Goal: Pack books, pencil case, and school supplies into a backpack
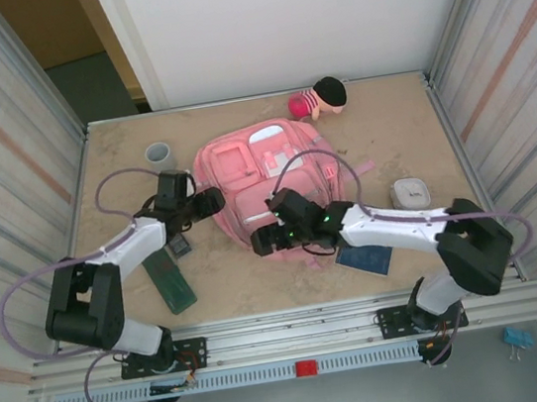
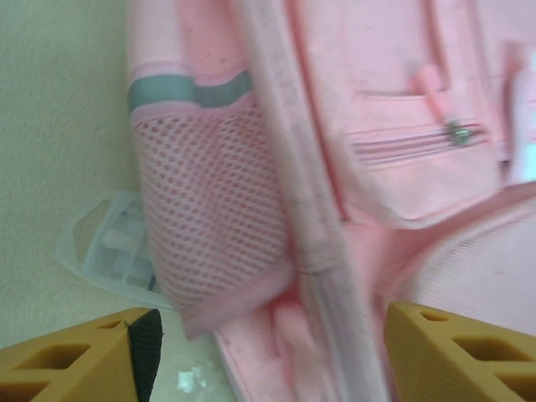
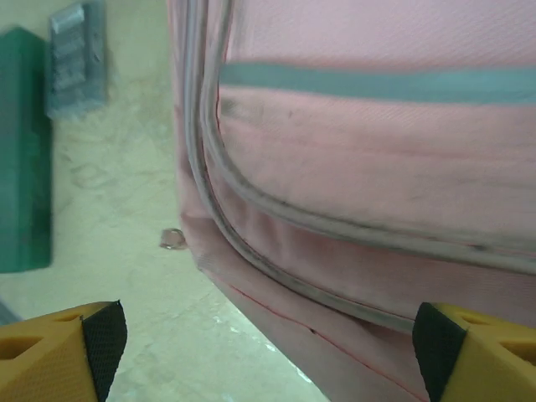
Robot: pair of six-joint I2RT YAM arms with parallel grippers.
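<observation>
Pink backpack [image 1: 243,164] mid-table, left gripper [image 1: 211,202] and right gripper [image 1: 262,242] at its near edge.
Both sets of jaws spread wide, empty; dark blue book [image 1: 365,259] near right, unpacked. Probably opening the bag; next, finding and pinching the main zip pull.

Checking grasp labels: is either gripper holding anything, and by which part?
Nothing is held. The left gripper and right gripper both stand open, jaws wide apart, each with an edge of the pink backpack before it.
</observation>
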